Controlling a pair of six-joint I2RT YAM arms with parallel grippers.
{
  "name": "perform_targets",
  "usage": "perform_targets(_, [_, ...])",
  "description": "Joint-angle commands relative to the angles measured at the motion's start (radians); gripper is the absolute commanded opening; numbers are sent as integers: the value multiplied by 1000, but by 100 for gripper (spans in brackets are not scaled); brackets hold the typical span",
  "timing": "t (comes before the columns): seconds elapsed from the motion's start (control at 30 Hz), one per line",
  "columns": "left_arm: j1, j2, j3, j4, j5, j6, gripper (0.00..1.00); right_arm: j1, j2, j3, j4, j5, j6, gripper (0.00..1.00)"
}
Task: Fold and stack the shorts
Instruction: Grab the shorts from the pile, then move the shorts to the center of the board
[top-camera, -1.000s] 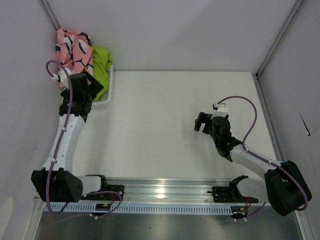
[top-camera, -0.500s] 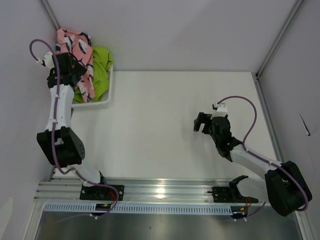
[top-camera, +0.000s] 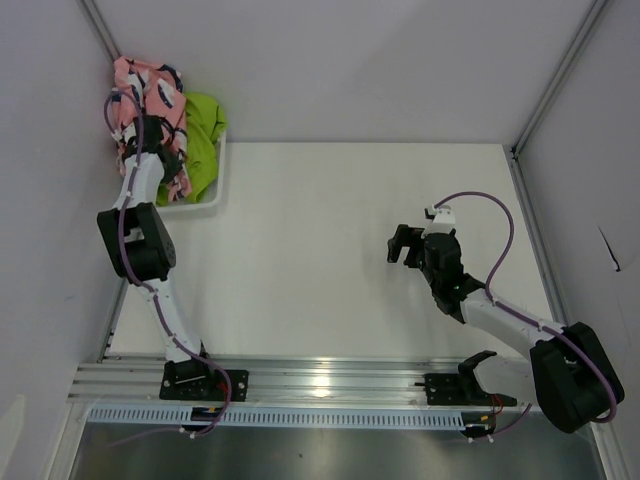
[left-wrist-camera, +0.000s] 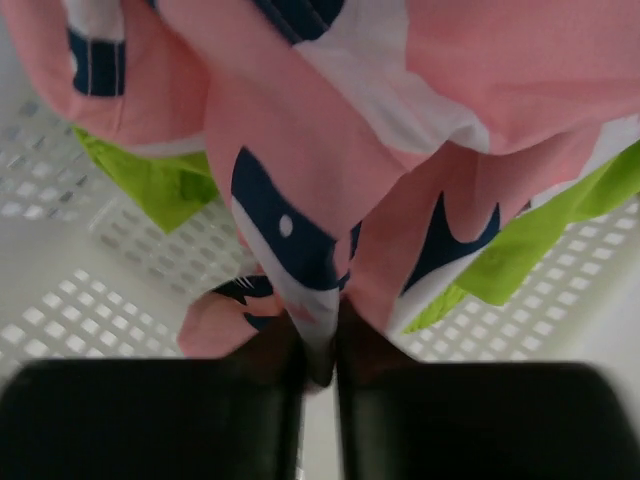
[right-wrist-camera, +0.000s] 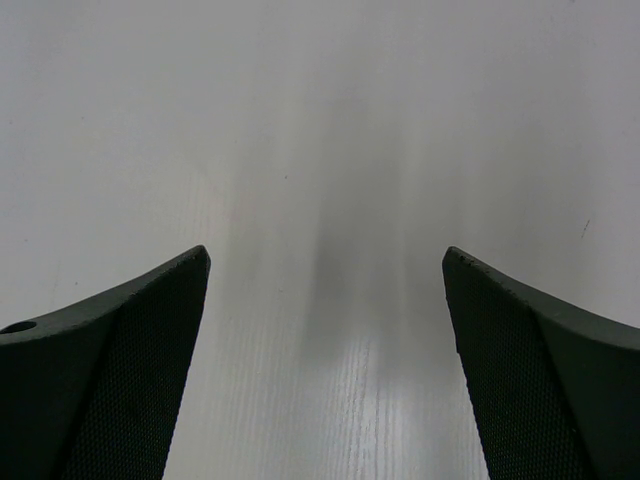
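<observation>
So, my left end effector (left-wrist-camera: 320, 365) is clenched on a fold of the pink fish-print shorts (left-wrist-camera: 400, 150), heaped with the lime green shorts (left-wrist-camera: 160, 185) in the mesh basket (left-wrist-camera: 60, 300); I'd lift them out next. Meanwhile my right end effector (right-wrist-camera: 325, 300) hangs released over the bench (right-wrist-camera: 330, 100), free for folding.

pink shorts (left-wrist-camera: 270, 120) w/ navy-white print, maybe fish, lime shorts (top-camera: 205, 130)

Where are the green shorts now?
In the top view, the green shorts lie in the white basket at the far left corner, right of the pink shorts.
</observation>
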Motion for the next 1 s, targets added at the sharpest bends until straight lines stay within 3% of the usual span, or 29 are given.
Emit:
perform_targets(0.0, [21,-7,109,5,2,48,7,3,-27,39,18,3,0,99])
perform_targets(0.03, [21,-25,112,15,-7,54,0,2,-29,40,15,3,-2,99])
perform_targets(0.23, [15,-132,97,25,-10,74,0,-1,-39,39,10,-3,3,100])
perform_targets(0.43, [-51,-370,22,78,26,50,0,2,-41,39,11,-9,7,100])
perform_targets(0.6, [-181,-542,109,59,184,44,0,0,-45,36,10,-3,4,100])
perform_targets(0.67, [-297,-592,153,42,178,47,0,0,-44,36,10,-2,6,100])
perform_targets(0.73, [-409,-678,149,53,166,42,0,0,-44,37,10,-3,7,99])
perform_targets(0.97, [-615,-924,11,220,221,-88,0,0,-79,20,13,0,7,100])
